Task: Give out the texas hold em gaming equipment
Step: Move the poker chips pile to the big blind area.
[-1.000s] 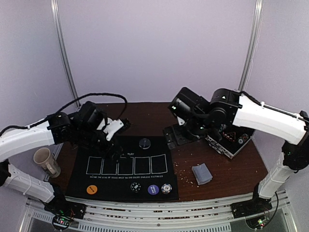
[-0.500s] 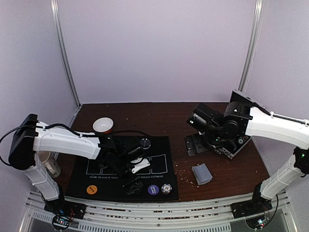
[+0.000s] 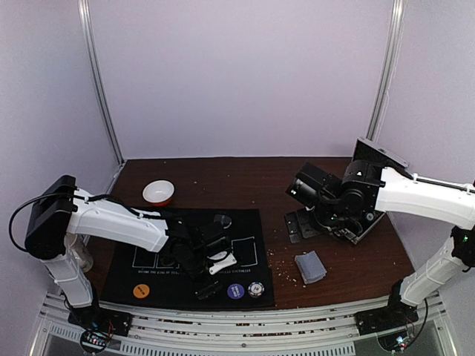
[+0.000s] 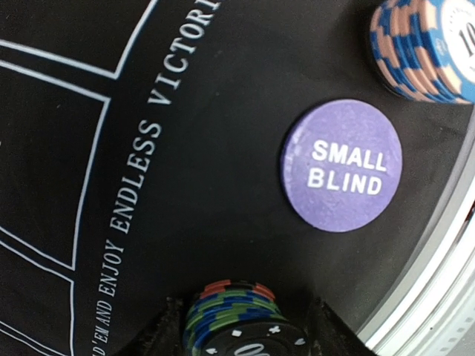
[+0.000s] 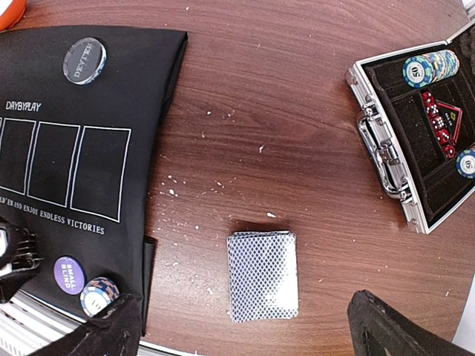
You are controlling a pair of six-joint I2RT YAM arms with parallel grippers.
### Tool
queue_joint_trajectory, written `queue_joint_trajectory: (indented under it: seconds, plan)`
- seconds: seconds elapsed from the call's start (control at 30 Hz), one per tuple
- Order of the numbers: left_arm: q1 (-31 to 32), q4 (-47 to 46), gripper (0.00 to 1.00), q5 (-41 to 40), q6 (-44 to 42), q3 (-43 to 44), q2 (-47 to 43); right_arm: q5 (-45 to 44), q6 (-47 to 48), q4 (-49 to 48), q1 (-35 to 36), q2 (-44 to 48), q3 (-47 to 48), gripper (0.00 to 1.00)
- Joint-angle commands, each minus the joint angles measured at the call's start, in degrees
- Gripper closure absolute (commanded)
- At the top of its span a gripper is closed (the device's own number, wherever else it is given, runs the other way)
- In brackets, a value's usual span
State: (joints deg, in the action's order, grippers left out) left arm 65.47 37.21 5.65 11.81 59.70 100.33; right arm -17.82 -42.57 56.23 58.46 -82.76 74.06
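**Top view.** Red-and-white bowl [image 3: 159,192] sits beyond the far left corner of the black mat [image 3: 148,276]; its inside shows plain white. An open chip case [image 3: 355,231] lies right of the mat, partly under the right arm. Along the mat's near edge are an orange chip [image 3: 141,291], a dark chip stack [image 3: 205,291], the SMALL BLIND button [image 3: 235,291] and a blue-edged chip stack [image 3: 256,289]. The left gripper [image 3: 209,282] is down over the dark chip stack. A card deck [image 3: 310,267] lies on wood off the mat's right edge.

**Left wrist.** The dark chip stack [image 4: 241,326] stands between the fingers [image 4: 169,330], one close at each side. I cannot tell whether they pinch it.

**Right wrist.** The case [image 5: 415,141] holds blue-and-white chips [image 5: 430,68] and red dice [image 5: 441,122]. The right gripper [image 5: 243,302] has its jaws wide apart and holds nothing, high above the deck [image 5: 262,267]. A clear dealer disc [image 5: 84,60] lies on the mat's far part.
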Motion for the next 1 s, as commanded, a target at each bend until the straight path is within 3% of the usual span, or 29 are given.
queue_joint_trajectory:
  seconds: [0.0,0.2,0.33,0.6,0.73,0.97]
  plan:
    - [0.09,-0.47,0.49,-2.49,-0.6,1.34,0.34,-1.2,0.25,0.12,-0.36,-0.25,-1.01,0.0]
    - [0.18,-0.54,0.59,-1.19,-1.44,-0.48,1.26,-1.19,0.15,0.05,-0.28,-0.04,-1.09,0.0]
    - [0.84,-0.58,0.53,-0.52,-2.43,-0.99,1.43,-1.01,0.21,-0.24,-0.31,-0.33,-1.37,0.0]
    - [3.84,0.58,0.51,-3.44,-2.97,-1.99,2.23,-0.66,0.94,-0.5,-0.35,-0.94,-1.29,0.0]
    - [3.87,0.78,0.61,-6.22,-2.41,-2.52,2.32,-0.4,1.1,-0.56,-0.32,-1.24,-1.35,0.0]
    - [3.87,2.4,0.9,-6.75,0.09,-3.73,0.89,-0.37,1.44,-0.83,-0.3,-1.09,-1.51,0.0]
